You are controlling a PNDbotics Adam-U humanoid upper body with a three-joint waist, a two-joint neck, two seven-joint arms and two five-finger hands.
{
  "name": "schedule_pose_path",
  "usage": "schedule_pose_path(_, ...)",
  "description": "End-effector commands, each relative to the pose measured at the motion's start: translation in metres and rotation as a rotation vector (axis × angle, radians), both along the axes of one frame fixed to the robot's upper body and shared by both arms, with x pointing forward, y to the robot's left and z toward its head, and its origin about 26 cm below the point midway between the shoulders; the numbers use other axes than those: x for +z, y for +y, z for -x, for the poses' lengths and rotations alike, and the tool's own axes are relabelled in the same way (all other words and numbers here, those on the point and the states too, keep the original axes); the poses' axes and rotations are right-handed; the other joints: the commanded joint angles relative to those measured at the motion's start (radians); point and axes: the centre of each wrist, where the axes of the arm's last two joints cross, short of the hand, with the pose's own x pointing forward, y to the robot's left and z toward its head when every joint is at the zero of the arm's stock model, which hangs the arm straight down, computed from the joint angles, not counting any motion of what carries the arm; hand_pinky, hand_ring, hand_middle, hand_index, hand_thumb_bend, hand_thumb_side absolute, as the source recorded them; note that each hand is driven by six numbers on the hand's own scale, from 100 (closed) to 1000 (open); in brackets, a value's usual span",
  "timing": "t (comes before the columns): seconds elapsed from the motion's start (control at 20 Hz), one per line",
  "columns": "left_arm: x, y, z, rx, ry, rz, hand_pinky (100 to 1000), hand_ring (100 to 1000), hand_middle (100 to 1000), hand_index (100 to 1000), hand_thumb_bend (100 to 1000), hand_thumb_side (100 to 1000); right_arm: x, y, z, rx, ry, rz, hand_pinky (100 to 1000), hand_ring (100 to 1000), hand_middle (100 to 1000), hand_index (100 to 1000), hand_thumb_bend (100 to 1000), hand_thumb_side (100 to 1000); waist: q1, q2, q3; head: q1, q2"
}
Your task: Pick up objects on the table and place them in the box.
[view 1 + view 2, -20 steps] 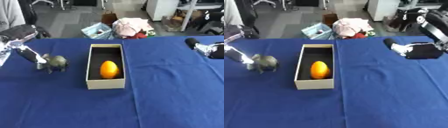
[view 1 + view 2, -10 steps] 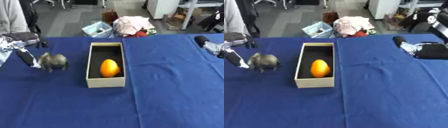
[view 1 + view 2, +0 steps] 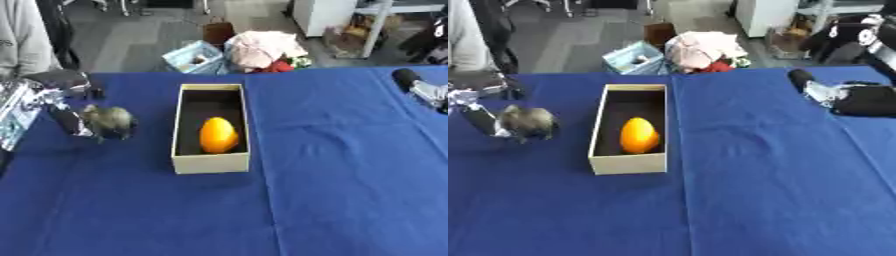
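Left eye view: left robot hand (image 3: 70, 122) is reaching at the grey-brown toy animal (image 3: 111, 121), which is sitting on the blue table (image 3: 332, 190) just left of the open box (image 3: 210, 164); whether its fingers are closing on the toy I cannot tell. An orange egg-shaped object (image 3: 218, 135) is already lying inside. Right robot hand (image 3: 859, 97) is resting at the far right, finger state unclear. Risk: a side-on contact is likely nudging the toy over or away, and a low carry could be clipping the box wall.
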Motion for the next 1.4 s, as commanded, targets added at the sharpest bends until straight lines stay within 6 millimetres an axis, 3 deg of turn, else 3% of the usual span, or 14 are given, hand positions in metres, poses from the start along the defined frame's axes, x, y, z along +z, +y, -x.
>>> schedule_pose_path(0.05,0.009,-0.001,-0.005,0.017,-0.053,-0.021,699,665,657,785,572,207,0.010,-0.002,0.003,0.000,-0.024,0.010,708,585,586,735,276,673,-0.001,-0.010,-0.004,0.005,0.005)
schedule_pose_path(0.25,0.002,-0.004,-0.008,0.027,-0.078,-0.037,696,660,651,781,553,193,0.010,-0.002,0.003,0.003,-0.022,0.008,708,585,586,735,275,673,-0.002,-0.009,-0.008,0.007,0.005)
schedule_pose_path(0.3,0.001,-0.004,-0.008,0.027,-0.080,-0.039,673,624,613,749,497,151,0.010,-0.002,0.003,0.003,-0.022,0.008,708,585,585,735,273,674,-0.002,-0.009,-0.009,0.007,0.005)
schedule_pose_path(0.4,0.000,-0.007,-0.010,0.038,-0.105,-0.045,647,595,586,729,478,135,0.009,-0.001,0.003,0.007,-0.018,0.008,709,585,586,735,273,675,-0.003,-0.009,-0.013,0.009,0.004)
schedule_pose_path(0.55,-0.005,-0.011,-0.011,0.049,-0.145,-0.062,575,516,509,667,392,103,0.008,-0.001,0.003,0.009,-0.014,0.008,709,585,586,735,272,675,-0.004,-0.009,-0.014,0.010,0.004)
schedule_pose_path(0.6,-0.006,-0.011,-0.011,0.050,-0.158,-0.065,522,450,445,605,304,100,0.008,-0.001,0.003,0.009,-0.014,0.008,709,585,586,735,271,675,-0.004,-0.009,-0.014,0.010,0.003)
schedule_pose_path(0.7,-0.008,-0.010,-0.011,0.050,-0.187,-0.062,464,366,362,531,231,100,0.008,-0.001,0.003,0.008,-0.012,0.009,709,585,586,735,270,676,-0.005,-0.009,-0.013,0.011,0.002)
schedule_pose_path(0.85,-0.007,-0.008,-0.010,0.045,-0.211,-0.052,416,282,276,452,195,104,0.008,-0.002,0.003,0.005,-0.010,0.010,709,585,586,735,270,676,-0.005,-0.009,-0.011,0.011,0.002)
schedule_pose_path(1.0,0.008,-0.007,-0.008,0.021,-0.222,-0.069,409,257,248,425,182,105,0.007,-0.003,0.003,0.003,-0.008,0.012,709,585,586,735,269,677,-0.003,-0.010,-0.008,0.013,0.003)
schedule_pose_path(1.4,0.078,-0.021,0.004,-0.052,-0.344,-0.101,405,238,226,405,192,125,0.006,-0.006,0.003,-0.007,0.000,0.021,709,585,585,734,268,677,0.004,-0.019,0.002,0.004,0.010)
